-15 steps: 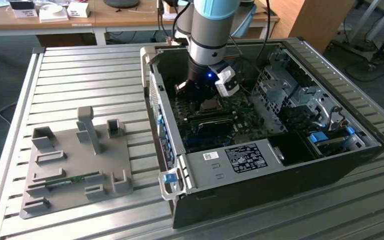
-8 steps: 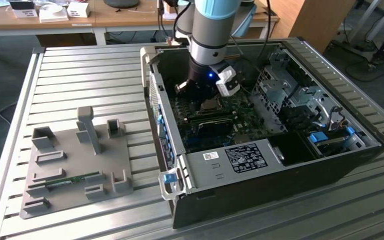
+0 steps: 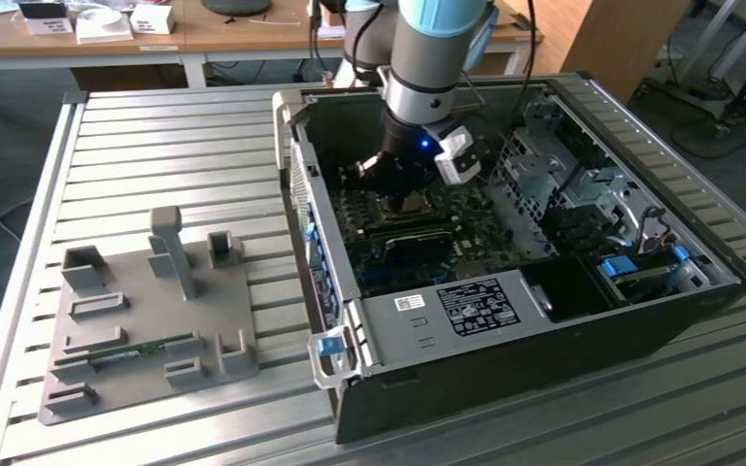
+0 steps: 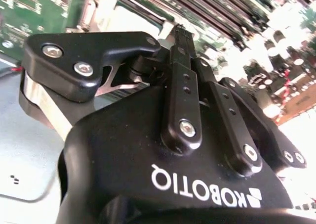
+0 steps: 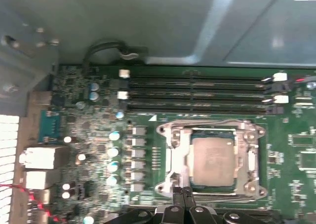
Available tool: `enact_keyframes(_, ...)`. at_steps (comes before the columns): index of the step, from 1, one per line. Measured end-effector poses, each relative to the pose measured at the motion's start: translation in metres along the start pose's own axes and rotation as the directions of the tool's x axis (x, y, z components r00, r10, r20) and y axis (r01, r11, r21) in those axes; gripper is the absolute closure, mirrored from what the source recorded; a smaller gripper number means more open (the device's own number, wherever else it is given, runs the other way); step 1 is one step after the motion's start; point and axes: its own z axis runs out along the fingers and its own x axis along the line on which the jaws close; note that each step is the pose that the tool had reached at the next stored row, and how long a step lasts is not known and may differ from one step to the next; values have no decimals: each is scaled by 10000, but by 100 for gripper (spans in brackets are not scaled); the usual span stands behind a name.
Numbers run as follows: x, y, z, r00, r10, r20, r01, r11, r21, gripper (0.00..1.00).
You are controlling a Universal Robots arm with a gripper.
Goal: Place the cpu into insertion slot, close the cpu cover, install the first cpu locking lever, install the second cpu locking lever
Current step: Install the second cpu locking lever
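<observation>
The cpu (image 5: 212, 160) lies flat in the insertion slot (image 5: 210, 184) on the green motherboard, silver top up. The silvery cpu cover (image 5: 251, 159) lies down around it as a frame. In the first wrist view my gripper (image 5: 183, 193) is at the edge of the socket frame, its two black fingers pressed together. The second wrist view has the same gripper (image 4: 178, 32) shut, with nothing visible between the fingertips. In the exterior view the gripper (image 3: 406, 189) reaches down inside the open computer case (image 3: 684, 320), just above the socket. I cannot make out how the locking levers stand.
Long black memory slots (image 5: 197, 90) run beside the socket. The case walls, a drive cage (image 3: 567, 184) and a labelled box (image 3: 477, 306) close in around the arm. A grey fixture plate (image 3: 152, 320) sits on the slatted table at the exterior view's left.
</observation>
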Motion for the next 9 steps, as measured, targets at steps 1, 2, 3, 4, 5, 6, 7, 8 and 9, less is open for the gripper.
enact_keyframes(1, -30, 3, 1, 10000, 4, 0, -4, 10000, 1, 89)
enact_keyframes(2, -60, 6, 3, 10000, 10, 1, -10, 10000, 1, 89)
enact_keyframes(3, -88, 9, 5, 10000, 16, 2, -16, 10000, 0, 89)
enact_keyframes(4, -117, 13, 6, 10000, 21, 2, -21, 10000, 1, 89)
enact_keyframes(5, -144, 20, 8, 10000, 24, 2, -24, 10000, 1, 89)
enact_keyframes(6, -164, 27, 9, 10000, 25, 2, -25, 10000, 1, 89)
enact_keyframes(7, -178, 38, 11, 10000, 25, 2, -25, 10000, 1, 89)
enact_keyframes(8, -184, 51, 12, 10000, 26, 2, -26, 10000, 1, 89)
enact_keyframes(9, -190, 67, 14, 10000, 27, 3, -27, 10000, 1, 89)
